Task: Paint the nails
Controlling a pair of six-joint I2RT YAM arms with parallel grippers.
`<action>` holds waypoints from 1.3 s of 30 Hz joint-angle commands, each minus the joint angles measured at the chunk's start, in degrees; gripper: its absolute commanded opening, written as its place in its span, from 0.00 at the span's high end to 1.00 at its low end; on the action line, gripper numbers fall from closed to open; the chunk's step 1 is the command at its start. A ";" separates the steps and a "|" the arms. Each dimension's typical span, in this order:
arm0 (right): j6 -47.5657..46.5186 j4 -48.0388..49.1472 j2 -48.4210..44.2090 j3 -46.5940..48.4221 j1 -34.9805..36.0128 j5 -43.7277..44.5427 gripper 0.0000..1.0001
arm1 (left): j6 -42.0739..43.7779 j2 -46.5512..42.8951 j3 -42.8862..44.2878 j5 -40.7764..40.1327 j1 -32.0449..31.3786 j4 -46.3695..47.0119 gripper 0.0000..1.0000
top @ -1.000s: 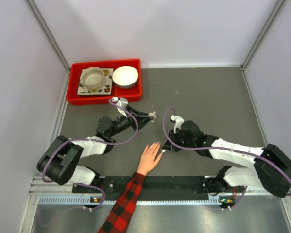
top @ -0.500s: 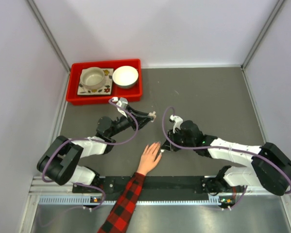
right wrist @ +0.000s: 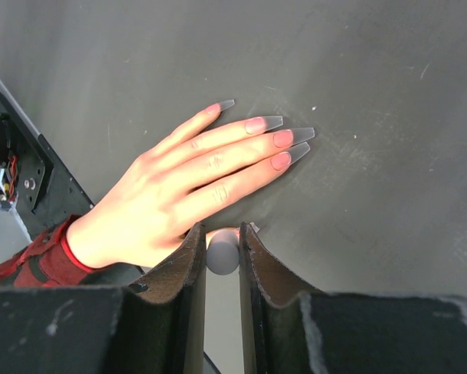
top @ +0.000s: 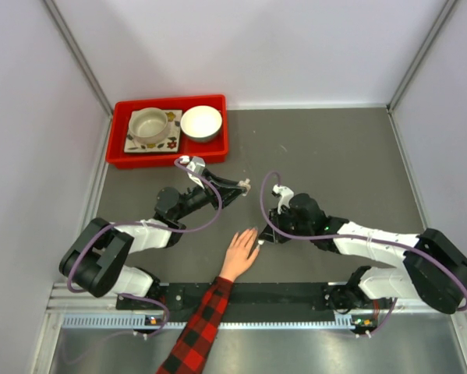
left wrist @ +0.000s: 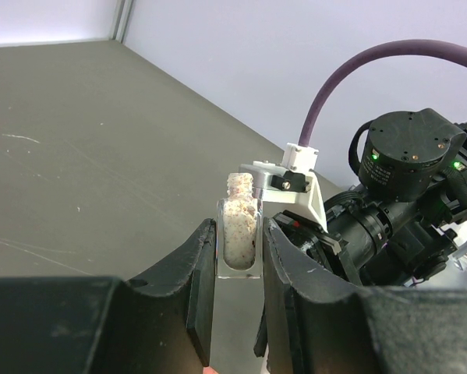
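Nothing has visibly shifted; hand flat on table, long nails pointing toward its far side; right gripper, pinching a pale knob, sits just beside the hand; left gripper pinches a small bottle.

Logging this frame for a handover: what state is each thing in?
Left tool: shut on bottle.
Bottle: held, no cap on.
Right tool: shut on knob.
Hand: flat on table, palm down.
Nails: long, pink, clear tips.
Bowl: upright, empty, in tray.
Cup: upright on plate.
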 commanded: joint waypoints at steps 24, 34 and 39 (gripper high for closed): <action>-0.75 1.87 1.44 0.76 1.00 2.06 1.00 | 0.83 -1.34 1.93 1.11 -0.21 7.30 1.00; -1.01 2.14 2.49 1.21 1.00 2.41 1.00 | 1.01 -1.52 2.02 1.20 -0.21 6.95 1.00; -1.10 2.75 2.67 1.47 1.00 2.23 1.00 | 1.10 -1.87 2.02 1.29 -0.21 6.60 1.00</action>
